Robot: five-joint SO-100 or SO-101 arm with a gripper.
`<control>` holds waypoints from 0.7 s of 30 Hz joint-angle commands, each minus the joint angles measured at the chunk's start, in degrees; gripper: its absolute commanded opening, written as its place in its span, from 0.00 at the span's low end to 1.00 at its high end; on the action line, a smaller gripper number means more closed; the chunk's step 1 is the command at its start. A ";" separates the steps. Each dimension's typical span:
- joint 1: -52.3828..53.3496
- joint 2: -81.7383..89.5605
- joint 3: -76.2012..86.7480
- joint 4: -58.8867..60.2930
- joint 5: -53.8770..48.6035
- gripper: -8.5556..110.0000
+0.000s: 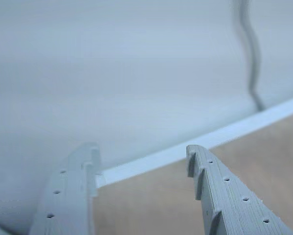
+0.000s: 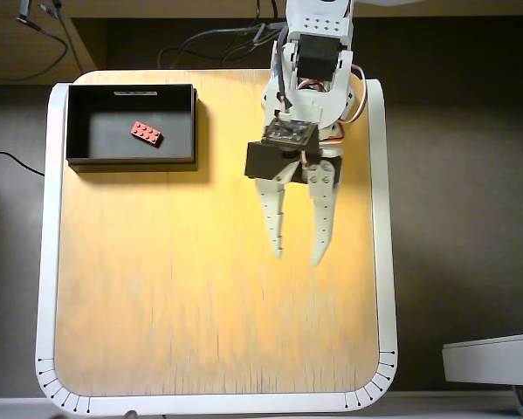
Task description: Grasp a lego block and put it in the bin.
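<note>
In the overhead view the red lego block [image 2: 146, 132] lies inside the black bin [image 2: 131, 160] at the table's top left, near the middle of its dark floor. My gripper [image 2: 297, 256] hangs over the right half of the table, well to the right of the bin, open with nothing between its white fingers. The wrist view shows my gripper [image 1: 142, 159] with both grey fingers apart over the wooden top and its white edge. Neither the lego block nor the bin appears in the wrist view.
The wooden table [image 2: 200, 305] has a white rim [image 2: 44, 262] on all sides but the far one. Dark cables [image 2: 209, 39] run behind its far edge. A white object [image 2: 492, 360] sits off the table at the lower right. A dark cable [image 1: 251, 54] hangs in the wrist view's background.
</note>
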 commanded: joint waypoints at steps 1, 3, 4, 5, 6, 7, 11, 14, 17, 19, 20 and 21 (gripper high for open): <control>-4.66 4.31 -2.20 -2.11 1.32 0.14; -5.89 6.24 1.67 -2.11 2.37 0.13; -6.42 7.29 3.69 -2.11 2.99 0.13; -6.94 8.53 5.89 -2.11 3.60 0.12; -7.47 10.11 8.35 -2.11 4.48 0.12; -8.09 11.87 10.99 -2.11 5.80 0.10; -9.93 18.19 19.78 -2.20 7.91 0.07; -10.99 21.88 25.75 -2.20 9.40 0.07; -11.78 24.70 31.03 -2.20 10.37 0.07; -12.04 26.37 34.45 -2.20 10.63 0.07; -12.13 26.98 36.04 -2.20 10.81 0.07; -12.22 27.60 37.62 -2.11 10.72 0.07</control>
